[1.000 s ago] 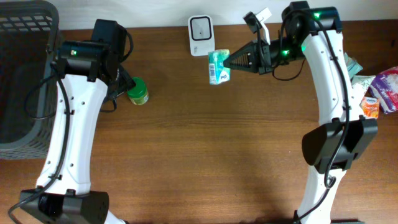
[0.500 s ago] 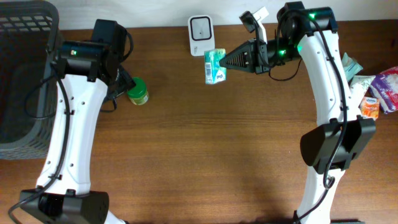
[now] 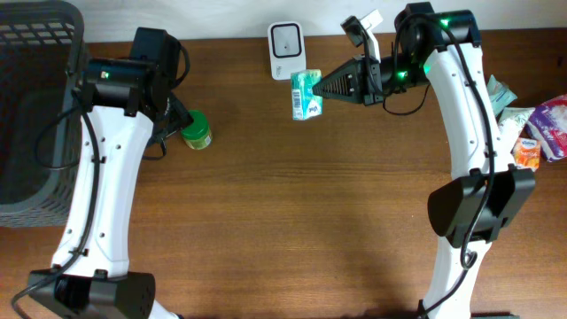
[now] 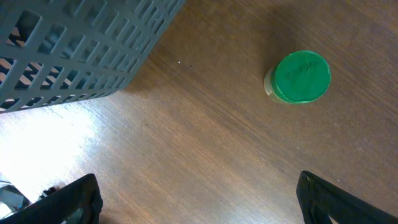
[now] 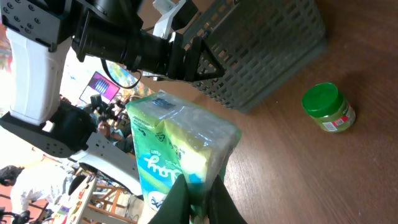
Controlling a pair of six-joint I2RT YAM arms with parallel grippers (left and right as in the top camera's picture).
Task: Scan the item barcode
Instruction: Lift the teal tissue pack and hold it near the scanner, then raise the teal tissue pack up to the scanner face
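Observation:
A green and white tissue pack point(image 3: 306, 94) hangs above the table, just below the white barcode scanner point(image 3: 286, 50) at the back edge. My right gripper point(image 3: 322, 88) is shut on the pack's right end, and its barcode shows along the left edge in the overhead view. In the right wrist view the pack point(image 5: 180, 152) fills the centre, pinched between the dark fingers point(image 5: 179, 202). My left gripper point(image 4: 199, 199) hovers open over bare wood with nothing between its fingers, a green-lidded jar point(image 4: 300, 77) ahead of it.
A dark grey basket point(image 3: 35, 106) stands at the left edge of the table. The green-lidded jar point(image 3: 196, 130) sits beside the left arm. Several packaged goods point(image 3: 536, 128) lie at the right edge.
The right gripper carried the tissue pack a little to the left and toward the scanner, then held still. The left arm has not moved.

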